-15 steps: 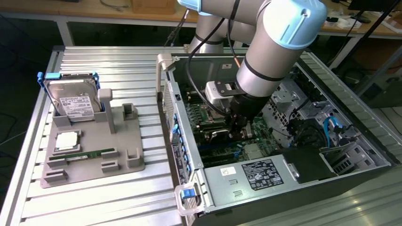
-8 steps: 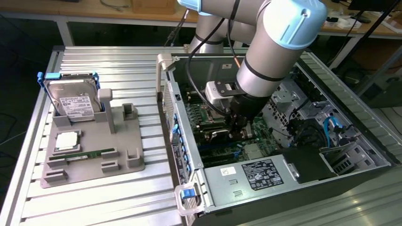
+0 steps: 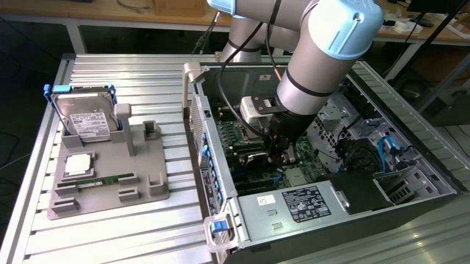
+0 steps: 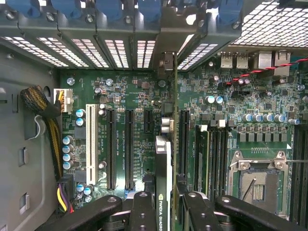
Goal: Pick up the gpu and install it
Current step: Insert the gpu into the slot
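Gripper (image 4: 168, 206) fingers (image 4: 144, 211) are clamped on the gpu (image 4: 163, 168), held edge-on, its edge reading "NVIDIA QUADRO"; beyond it lie the slots of the green motherboard (image 4: 120, 101); the case (image 3: 209, 132) sits mid-frame in the exterior view; the hard drive (image 3: 87, 124) stands in the rack (image 3: 110, 190) at that view's left.

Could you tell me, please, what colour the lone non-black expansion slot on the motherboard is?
White; the slot shows best in the wrist view.

A ribbed silver metal surface (image 3: 110, 236) stands in bright, even light. Behind it runs a wooden desk (image 3: 96, 11) on pale legs (image 3: 76, 37), with dark shadow beneath. The floor (image 3: 13, 126) at the exterior view's left is dark.
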Available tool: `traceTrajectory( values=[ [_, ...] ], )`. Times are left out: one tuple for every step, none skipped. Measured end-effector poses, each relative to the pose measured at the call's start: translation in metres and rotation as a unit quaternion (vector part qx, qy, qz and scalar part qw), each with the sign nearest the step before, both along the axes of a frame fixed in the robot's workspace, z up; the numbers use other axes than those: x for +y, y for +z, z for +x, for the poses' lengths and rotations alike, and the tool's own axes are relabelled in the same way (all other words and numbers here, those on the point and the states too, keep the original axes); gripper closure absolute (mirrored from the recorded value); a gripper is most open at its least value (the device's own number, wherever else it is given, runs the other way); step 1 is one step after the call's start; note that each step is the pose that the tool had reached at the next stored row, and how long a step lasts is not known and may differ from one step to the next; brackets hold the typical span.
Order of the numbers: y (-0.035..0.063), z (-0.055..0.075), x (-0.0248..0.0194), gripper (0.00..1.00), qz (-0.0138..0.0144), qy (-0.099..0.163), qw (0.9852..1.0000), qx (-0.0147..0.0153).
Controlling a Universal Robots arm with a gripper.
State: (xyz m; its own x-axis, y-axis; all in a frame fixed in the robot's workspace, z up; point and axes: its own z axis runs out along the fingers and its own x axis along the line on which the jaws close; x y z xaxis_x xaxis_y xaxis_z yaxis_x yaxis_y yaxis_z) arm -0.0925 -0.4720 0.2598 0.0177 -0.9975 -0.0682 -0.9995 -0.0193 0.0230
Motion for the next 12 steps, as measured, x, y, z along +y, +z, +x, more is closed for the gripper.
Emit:
traceTrajectory(
  values=[
    [0.0,0.0,0.0,0.73,0.0,0.0,1.0,0.0],
    [0.0,0.0,0.0,0.73,0.0,0.0,1.0,0.0],
    [0.0,0.0,0.0,0.73,0.0,0.0,1.0,0.0],
    [0.0,0.0,0.0,0.73,0.0,0.0,1.0,0.0],
    [0.0,0.0,0.0,0.73,-0.0001,0.0,1.0,0.0001],
    [-0.0003,0.0,0.0,0.73,-0.0001,0.0,1.0,0.0001],
    [-0.0004,0.0,0.0,0.73,-0.0002,0.0,1.0,0.0001],
    [-0.0004,0.0,0.0,0.73,-0.0001,0.0,1.0,0.0001],
    [-0.0005,0.0,0.0,0.73,-0.0001,0.0,1.0,0.0],
    [-0.0005,0.0,0.0,0.73,0.0,0.0,1.0,0.0],
    [-0.0005,0.0,0.0,0.73,-0.0001,0.0,1.0,0.0],
    [-0.0005,0.0,0.0,0.73,0.0,0.0,1.0,0.0]
  ],
)
